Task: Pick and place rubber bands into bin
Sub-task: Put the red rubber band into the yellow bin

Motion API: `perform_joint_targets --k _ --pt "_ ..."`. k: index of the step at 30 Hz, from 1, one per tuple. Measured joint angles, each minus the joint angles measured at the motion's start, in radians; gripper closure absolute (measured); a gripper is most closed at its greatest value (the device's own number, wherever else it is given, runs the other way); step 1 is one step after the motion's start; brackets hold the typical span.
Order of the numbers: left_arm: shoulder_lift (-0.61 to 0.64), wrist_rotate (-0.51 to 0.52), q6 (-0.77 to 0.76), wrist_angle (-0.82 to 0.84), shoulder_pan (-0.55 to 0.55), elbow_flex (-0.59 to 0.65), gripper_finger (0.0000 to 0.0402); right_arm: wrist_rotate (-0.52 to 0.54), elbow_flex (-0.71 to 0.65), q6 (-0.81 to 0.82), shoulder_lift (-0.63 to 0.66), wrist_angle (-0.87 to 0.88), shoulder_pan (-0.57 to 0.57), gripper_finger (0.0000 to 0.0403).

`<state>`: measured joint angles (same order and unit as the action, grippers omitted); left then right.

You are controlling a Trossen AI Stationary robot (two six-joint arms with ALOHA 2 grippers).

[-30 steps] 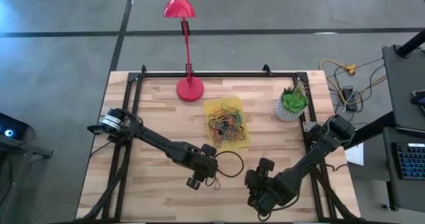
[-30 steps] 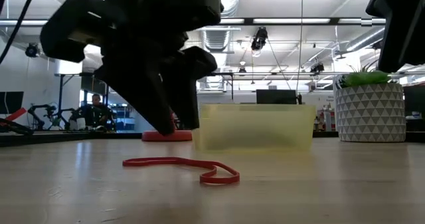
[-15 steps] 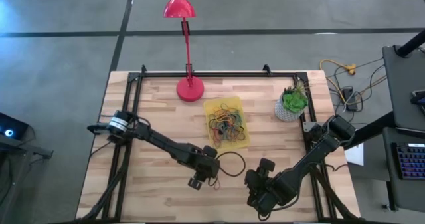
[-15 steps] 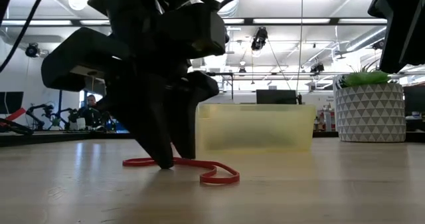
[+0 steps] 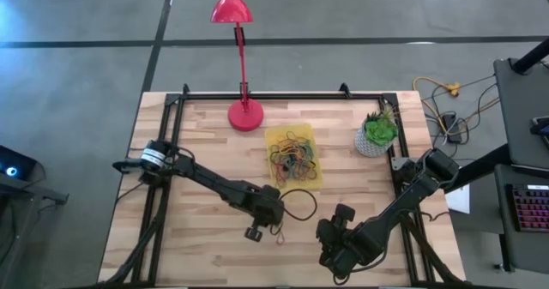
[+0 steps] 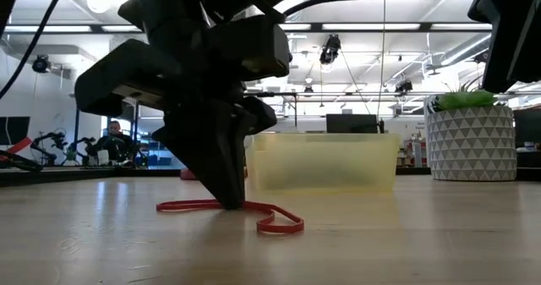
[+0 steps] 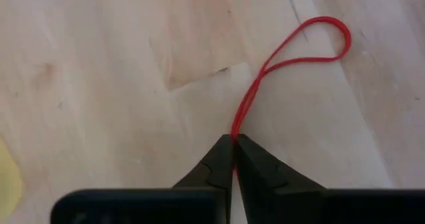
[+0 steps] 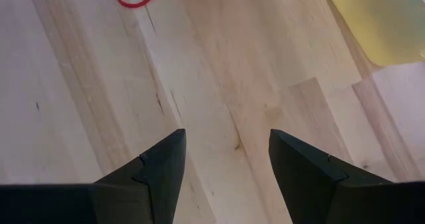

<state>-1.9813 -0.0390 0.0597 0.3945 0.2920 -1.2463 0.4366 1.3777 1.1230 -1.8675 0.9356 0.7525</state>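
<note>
The left end effector (image 7: 234, 159) is clamped on 1 thin red rubber band (image 7: 292, 58); lifted fast, the floppy loop may slip out before the translucent yellow plastic bin (image 5: 293, 158).

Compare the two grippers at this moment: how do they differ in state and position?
The left gripper is shut on the red rubber band, tips down on the table; the right gripper is open and holds nothing. The left gripper works just in front of the yellow bin; the right gripper waits farther off, near the table's front edge. Both are dark two-finger grippers over the same wooden table.
</note>
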Motion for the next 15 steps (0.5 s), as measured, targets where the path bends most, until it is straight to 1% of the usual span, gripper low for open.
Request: perform_joint_targets --k 3,6,11,13,15 --pt "0.025 0.027 -0.036 0.022 0.000 -0.017 0.0401 0.000 0.000 -0.003 0.000 0.000 0.000 0.0199" --pt "0.055 0.086 -0.055 0.049 0.006 -0.052 0.0401 0.001 0.000 -0.029 0.000 0.001 0.000 0.0199" --pt "0.151 0.193 -0.049 0.073 0.031 -0.141 0.0401 0.006 -0.001 -0.058 0.000 0.004 0.000 0.0199" --pt "0.173 0.253 -0.022 0.078 0.029 -0.169 0.0401 0.009 -0.003 -0.060 0.000 0.005 0.000 0.0199" --pt "0.185 0.342 0.022 0.078 0.011 -0.205 0.0401 0.010 -0.006 -0.060 0.000 0.004 0.000 0.0199"
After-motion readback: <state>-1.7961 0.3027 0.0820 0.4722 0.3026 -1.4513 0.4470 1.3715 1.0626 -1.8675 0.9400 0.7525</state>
